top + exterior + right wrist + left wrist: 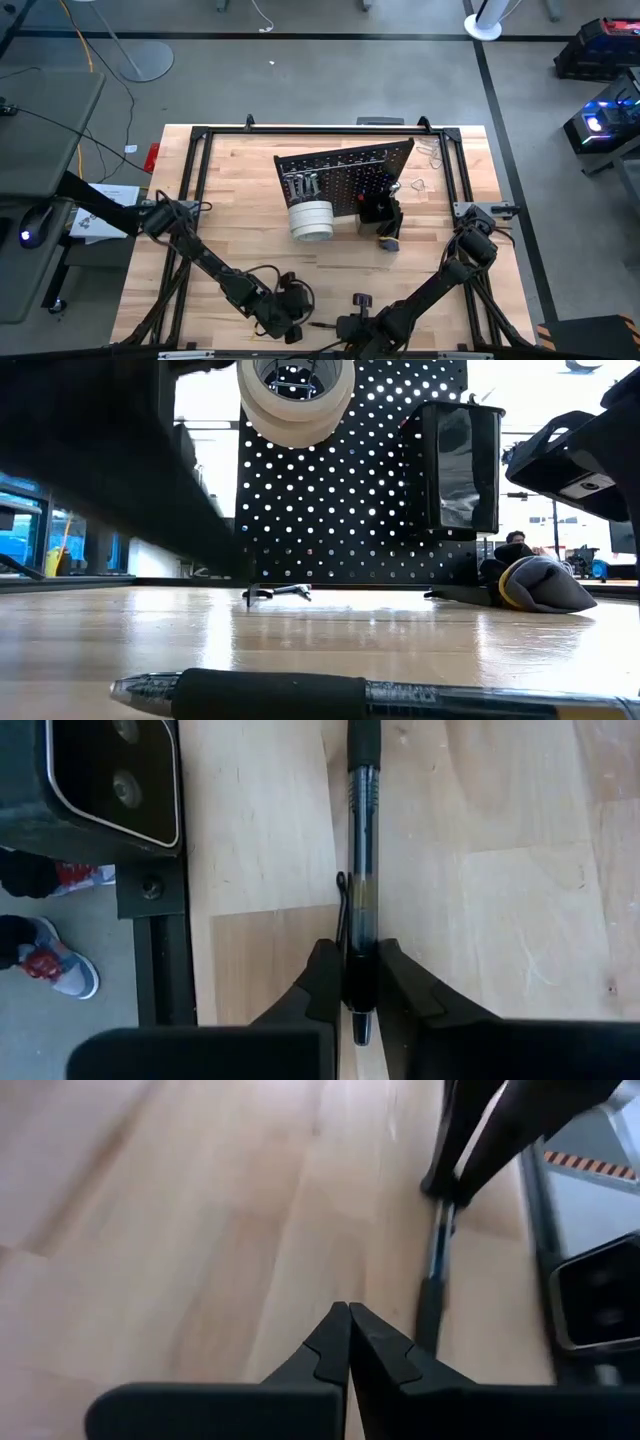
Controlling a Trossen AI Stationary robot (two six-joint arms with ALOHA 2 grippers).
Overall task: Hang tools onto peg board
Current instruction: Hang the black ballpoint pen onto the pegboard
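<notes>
Clear plastic pen [361, 870], light, stiff and slippery, lying flat on the tabletop [480, 840], clamped near its clip end by the right gripper [360, 982], barrel stretching straight ahead; left gripper [349, 1342] shut empty nearby.

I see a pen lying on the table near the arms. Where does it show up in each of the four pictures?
High view: the pen is a thin dark line at the near table edge, between the two arms.
Low view: it lies across the foreground.
Left wrist view: a dark stick beyond the left gripper, whose fingers are shut.
Right wrist view: gripped in the right gripper.
Shared landmark: the wooden table.
</notes>
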